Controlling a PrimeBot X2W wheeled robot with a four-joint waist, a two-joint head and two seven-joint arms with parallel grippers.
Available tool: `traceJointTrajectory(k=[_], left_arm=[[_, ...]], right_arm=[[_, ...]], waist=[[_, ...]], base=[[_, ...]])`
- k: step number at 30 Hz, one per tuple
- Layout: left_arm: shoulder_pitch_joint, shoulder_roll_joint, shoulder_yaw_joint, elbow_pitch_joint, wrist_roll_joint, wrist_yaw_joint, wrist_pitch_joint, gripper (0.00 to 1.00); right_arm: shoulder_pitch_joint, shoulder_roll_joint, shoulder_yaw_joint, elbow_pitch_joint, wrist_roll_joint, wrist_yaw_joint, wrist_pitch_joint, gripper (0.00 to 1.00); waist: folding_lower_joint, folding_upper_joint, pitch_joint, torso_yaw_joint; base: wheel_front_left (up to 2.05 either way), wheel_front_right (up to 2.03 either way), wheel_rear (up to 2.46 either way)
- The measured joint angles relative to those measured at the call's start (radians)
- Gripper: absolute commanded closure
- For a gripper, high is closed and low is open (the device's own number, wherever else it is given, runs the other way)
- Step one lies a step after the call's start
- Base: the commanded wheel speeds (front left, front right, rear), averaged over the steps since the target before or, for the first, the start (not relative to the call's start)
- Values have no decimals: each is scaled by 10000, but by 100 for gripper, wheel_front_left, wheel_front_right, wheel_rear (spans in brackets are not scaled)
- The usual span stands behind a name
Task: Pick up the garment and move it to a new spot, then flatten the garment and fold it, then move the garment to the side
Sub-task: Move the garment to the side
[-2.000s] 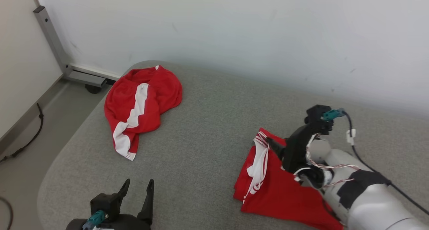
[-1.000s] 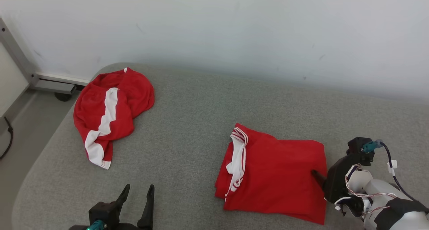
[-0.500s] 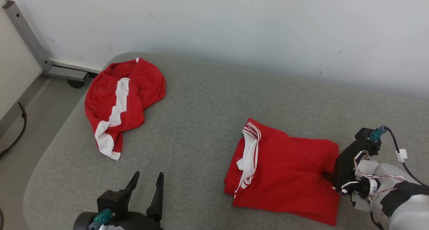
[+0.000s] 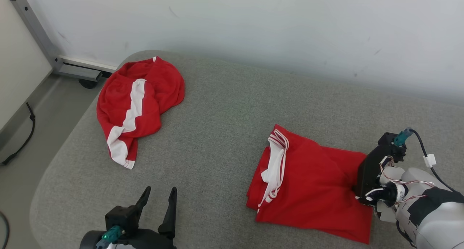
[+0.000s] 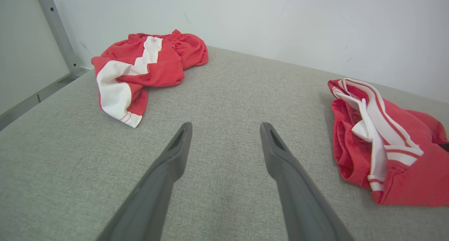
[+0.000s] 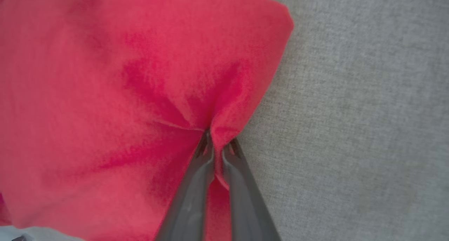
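The folded red garment (image 4: 308, 191) with white striped trim lies on the right part of the grey padded surface (image 4: 217, 133). My right gripper (image 4: 356, 189) sits at its right edge, shut on a pinch of the red cloth. In the right wrist view the fingers (image 6: 196, 185) are closed on a puckered fold of the garment (image 6: 105, 93) near its corner. My left gripper (image 4: 158, 195) hovers open and empty at the near left. In the left wrist view the garment (image 5: 386, 153) lies to the right of the left gripper (image 5: 224, 128).
A second red garment with a broad white stripe (image 4: 139, 100) lies crumpled at the far left corner, also seen as the crumpled garment (image 5: 147, 62). A pale wall runs behind the surface. A grey metal frame leg (image 4: 36, 31) and a dark cable (image 4: 21, 140) are on the floor at left.
My right gripper has closed on the garment's right edge, and the cloth there is now puckered. The head camera has shifted a little. The left gripper has stayed put.
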Motion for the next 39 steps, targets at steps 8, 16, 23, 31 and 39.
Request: traceJointTrajectory(k=[8,16,23,31,39], left_arm=[[2,33,173,171,-44,0,0,0],[35,123,207,222,-46,0,-10,0],[286,359,226,161,-46,0,-12,0],[314,468,207,-286,-15,-4,-13,0],[198,709,203,-679,107,-10,-13,0]], right_arm=[[-303,-15,-142,92,84,125,12,100],[-866,-401,-104,161,52,414,98,100],[-1115,-738,-50,389,-119,447,100,100],[-1970,-1388,67,466,-487,422,36,100],[-2557,-1866,153,660,-769,337,-117,100]], waist=[[1,1,-4,-216],[1,1,-131,-631],[1,1,-203,-1139],[0,1,112,-1648],[1,1,751,-1950]], base=[[0,0,0],[0,0,0],[0,0,0],[0,0,0],[0,0,0]])
